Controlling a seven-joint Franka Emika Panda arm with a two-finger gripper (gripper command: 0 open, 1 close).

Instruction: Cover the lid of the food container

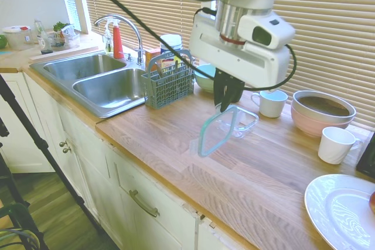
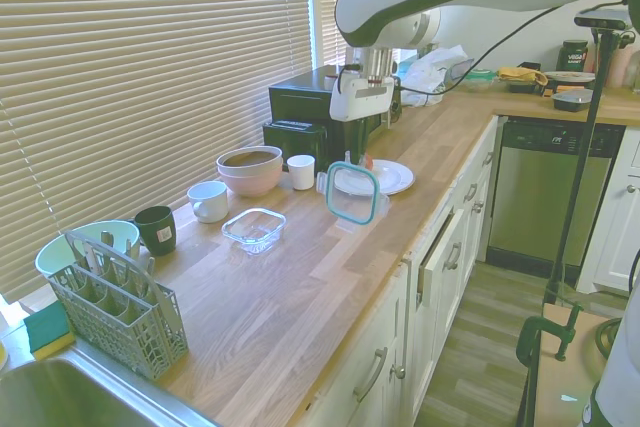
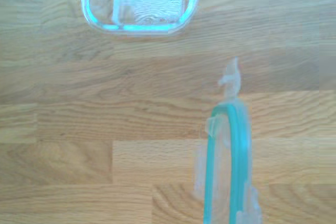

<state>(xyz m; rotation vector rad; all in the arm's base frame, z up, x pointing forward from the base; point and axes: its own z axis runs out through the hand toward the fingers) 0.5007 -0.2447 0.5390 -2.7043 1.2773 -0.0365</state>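
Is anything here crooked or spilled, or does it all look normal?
Only the lid looks odd: it hangs on edge from the gripper, above the countertop and beside the food container, not on it. Nothing looks spilled.

First exterior cam sits off the worktop (image 1: 193, 162) edge facing the blinds; second looks along it from the sink end. Wrist cam stares straight down, close.

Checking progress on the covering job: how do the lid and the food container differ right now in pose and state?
The lid hangs on edge above the counter, gripped by the tool; the food container lies flat on the wood, open and apart from it. The lid has a teal rim and snap tabs; the food container is plain clear. Both are rounded squares of similar size.
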